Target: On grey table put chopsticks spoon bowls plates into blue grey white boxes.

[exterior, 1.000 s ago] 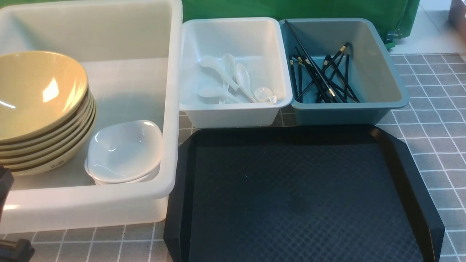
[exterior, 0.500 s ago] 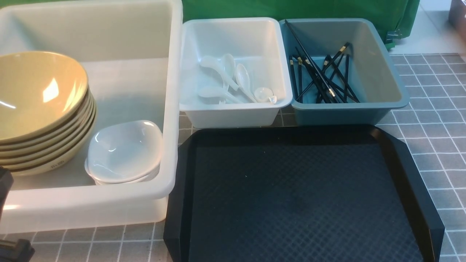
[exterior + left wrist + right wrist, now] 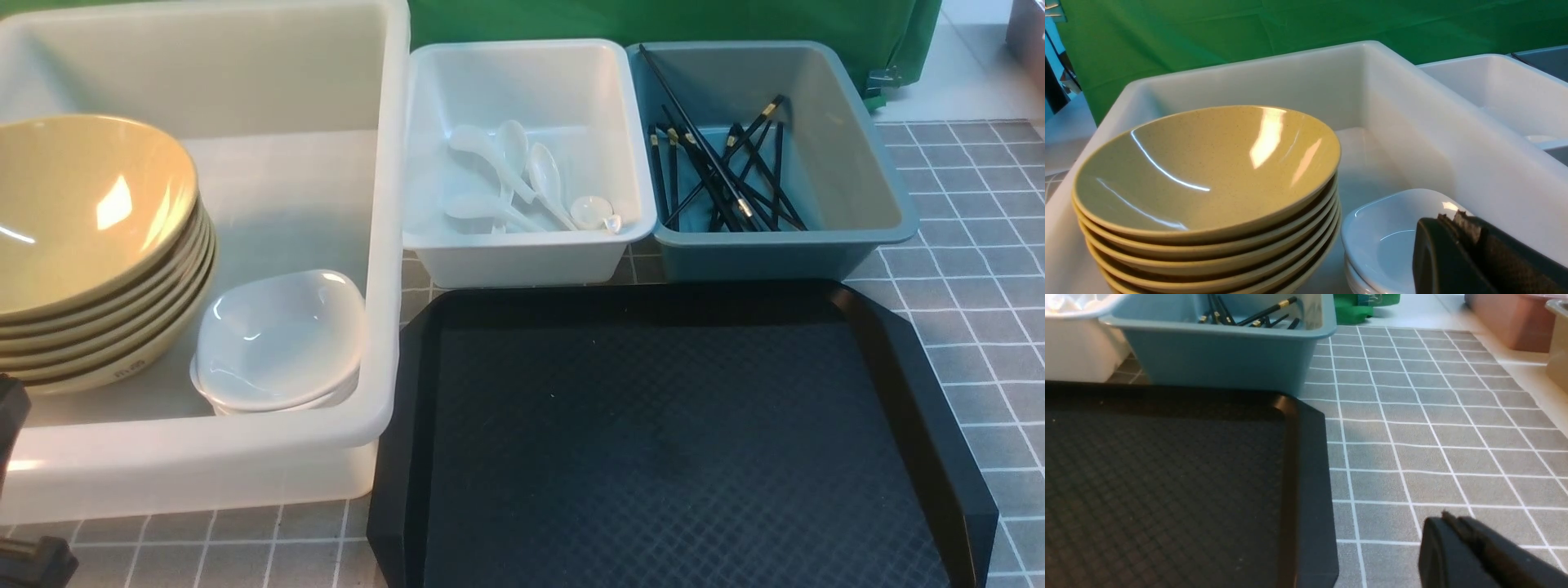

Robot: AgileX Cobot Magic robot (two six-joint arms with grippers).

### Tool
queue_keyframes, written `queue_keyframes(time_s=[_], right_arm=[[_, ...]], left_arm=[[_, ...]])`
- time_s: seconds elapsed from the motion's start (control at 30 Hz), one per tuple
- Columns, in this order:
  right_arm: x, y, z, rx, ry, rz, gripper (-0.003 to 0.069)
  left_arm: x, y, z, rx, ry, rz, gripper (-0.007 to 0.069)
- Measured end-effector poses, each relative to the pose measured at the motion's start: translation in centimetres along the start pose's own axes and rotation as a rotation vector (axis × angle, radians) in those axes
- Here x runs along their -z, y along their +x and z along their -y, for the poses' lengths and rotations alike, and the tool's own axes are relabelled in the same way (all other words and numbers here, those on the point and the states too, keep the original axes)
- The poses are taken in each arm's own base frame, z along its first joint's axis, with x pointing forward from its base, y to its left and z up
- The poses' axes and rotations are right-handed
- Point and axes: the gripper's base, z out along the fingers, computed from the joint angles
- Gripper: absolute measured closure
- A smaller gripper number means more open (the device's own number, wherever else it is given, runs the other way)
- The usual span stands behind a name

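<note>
Several yellow bowls (image 3: 82, 204) sit stacked in the big white box (image 3: 392, 204), with small white plates (image 3: 277, 335) stacked beside them. White spoons (image 3: 522, 175) lie in the small white box (image 3: 522, 253). Black chopsticks (image 3: 727, 171) lie in the blue-grey box (image 3: 759, 253). My left gripper (image 3: 1449, 218) is shut and empty, held up in front of the big white box. My right gripper (image 3: 1447, 517) is shut and empty above the grey table (image 3: 1433, 437), right of the black tray (image 3: 1167, 477).
The black tray (image 3: 678, 441) lies bare in front of the two small boxes. A green cloth (image 3: 653, 20) hangs behind the boxes. Pinkish bins (image 3: 1515, 322) stand off the table's far right. A dark part of my left arm (image 3: 10, 416) shows at the lower left edge.
</note>
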Motion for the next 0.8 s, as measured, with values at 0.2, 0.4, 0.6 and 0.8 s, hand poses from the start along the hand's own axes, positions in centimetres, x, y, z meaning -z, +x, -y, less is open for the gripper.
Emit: queue_keyframes(time_s=[0.2,0.4,0.6,0.8], right_arm=[[0.00,0.00,0.00,0.000,0.000,0.000,0.0617],[0.00,0.00,0.00,0.001,0.000,0.000,0.0614],[0.00,0.00,0.00,0.001,0.000,0.000,0.0614],[0.00,0.01,0.00,0.001,0.000,-0.001,0.0614]], left_arm=[[0.00,0.00,0.00,0.000,0.000,0.000,0.0633],[0.00,0.00,0.00,0.000,0.000,0.000,0.0633],[0.00,0.01,0.00,-0.001,0.000,-0.001,0.0633],[0.29,0.74,0.05,0.000,0.003,0.015,0.0633]])
